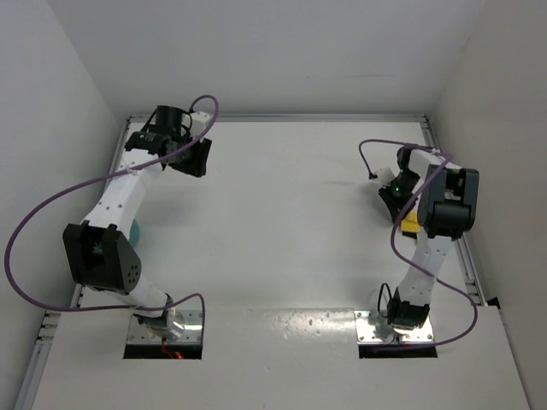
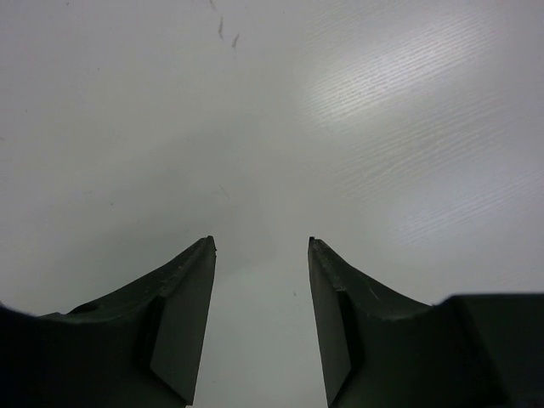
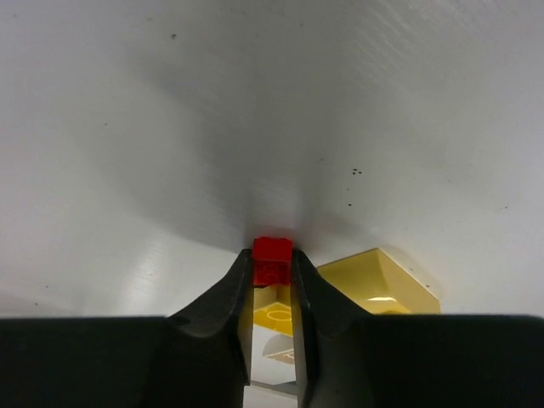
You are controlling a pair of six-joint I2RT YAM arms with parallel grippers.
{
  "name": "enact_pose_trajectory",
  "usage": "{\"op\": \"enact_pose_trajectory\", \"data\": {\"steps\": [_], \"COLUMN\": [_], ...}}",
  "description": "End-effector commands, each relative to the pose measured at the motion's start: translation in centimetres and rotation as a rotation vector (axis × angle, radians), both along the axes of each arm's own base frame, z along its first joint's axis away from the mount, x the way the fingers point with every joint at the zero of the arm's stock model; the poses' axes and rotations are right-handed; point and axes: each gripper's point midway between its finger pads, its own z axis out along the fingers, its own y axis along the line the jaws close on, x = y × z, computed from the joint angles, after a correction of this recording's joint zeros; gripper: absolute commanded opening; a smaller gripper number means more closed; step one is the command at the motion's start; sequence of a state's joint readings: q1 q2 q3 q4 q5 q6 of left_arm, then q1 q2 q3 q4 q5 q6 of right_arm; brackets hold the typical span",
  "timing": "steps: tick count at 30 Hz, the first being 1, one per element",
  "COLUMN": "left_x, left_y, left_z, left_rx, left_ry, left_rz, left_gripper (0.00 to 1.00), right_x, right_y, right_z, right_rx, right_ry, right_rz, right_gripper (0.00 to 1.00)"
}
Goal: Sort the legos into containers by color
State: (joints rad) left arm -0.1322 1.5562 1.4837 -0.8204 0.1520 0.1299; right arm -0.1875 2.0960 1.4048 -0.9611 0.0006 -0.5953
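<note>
In the right wrist view my right gripper (image 3: 272, 267) is shut on a small red lego (image 3: 272, 249), pinched at the fingertips just above the white table. A yellow lego (image 3: 380, 280) lies right beside the right finger, and another yellow one (image 3: 278, 311) shows between the jaws behind the red one. From above, the right gripper (image 1: 392, 196) is at the far right of the table, with a yellow lego (image 1: 410, 225) under the arm. My left gripper (image 1: 195, 157) hangs at the back left, open (image 2: 262, 246) over bare table with nothing between its fingers. A sliver of the teal container (image 1: 135, 231) peeks out behind the left arm.
White walls close in the table on three sides. A metal rail (image 1: 468, 265) runs along the right edge, close to the right arm. Purple cables loop off both arms. A pale piece (image 3: 280, 348) shows low between the right jaws.
</note>
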Motion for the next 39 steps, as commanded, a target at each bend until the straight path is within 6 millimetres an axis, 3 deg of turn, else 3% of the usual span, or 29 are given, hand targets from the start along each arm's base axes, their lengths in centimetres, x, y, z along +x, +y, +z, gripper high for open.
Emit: {"op": "enact_pose_trajectory", "data": {"steps": [1,3,5,6,9,11,13,14,16,17,20,21,23,27,33,39], "left_x": [0.0,0.0,-1.1,-1.1,-3.3,-4.5,-5.7,-6.0,-6.8,-7.1,-7.9,-7.7,-8.3,-8.6,-9.4,-8.6], "left_y": [-0.4,-0.9,-0.4,-1.3,-2.3,-4.0,-6.0,-6.6,-8.0,-8.9,-10.7,-11.1,-12.6,-14.8,-17.8,-18.8], "left_z": [1.1,1.8,2.7,4.1,5.8,6.8,6.7,6.8,7.1,7.0,7.8,8.2,7.3,6.3,5.5,5.7], "left_rx": [-0.015,-0.096,-0.178,-0.244,-0.309,-0.334,-0.366,-0.363,-0.384,-0.383,-0.368,-0.357,-0.358,-0.341,-0.298,-0.252], "left_ry": [-0.054,-0.094,-0.145,-0.21,-0.326,-0.404,-0.403,-0.411,-0.423,-0.428,-0.499,-0.53,-0.524,-0.528,-0.63,-0.71], "left_rz": [0.006,-0.03,-0.039,-0.099,-0.191,-0.31,-0.412,-0.451,-0.519,-0.554,-0.652,-0.669,-0.727,-0.806,-0.85,-0.837], "left_gripper": [0.53,0.53,0.53,0.55,0.59,0.63,0.65,0.65,0.65,0.65,0.66,0.66,0.66,0.66,0.65,0.6], "right_x": [1.1,2.4,4.0,4.6,6.0,6.8,7.1,6.5,6.7,5.9,5.2,5.3,4.5,3.3,2.3,1.2], "right_y": [1.5,2.6,5.7,7.7,12.6,17.5,21.3,24.4,27.3,29.9,34.1,35.0,36.8,38.6,40.0,40.3], "right_z": [1.2,2.7,4.9,6.0,9.5,12.7,14.8,16.0,17.3,18.1,19.5,20.1,20.8,21.5,22.3,23.8], "right_rx": [0.068,0.129,0.249,0.345,0.493,0.637,0.758,0.829,0.898,0.953,1.043,1.066,1.111,1.143,1.186,1.228], "right_ry": [-0.034,-0.077,-0.122,-0.138,-0.164,-0.196,-0.21,-0.186,-0.19,-0.165,-0.123,-0.135,-0.112,-0.08,-0.045,-0.028], "right_rz": [0.021,-0.003,-0.017,-0.028,-0.026,-0.001,0.033,0.06,0.102,0.146,0.2,0.228,0.265,0.292,0.3,0.311], "right_gripper": [0.16,0.12,0.11,0.11,0.11,0.11,0.11,0.11,0.09,0.09,0.06,0.05,0.05,0.05,0.05,0.05]}}
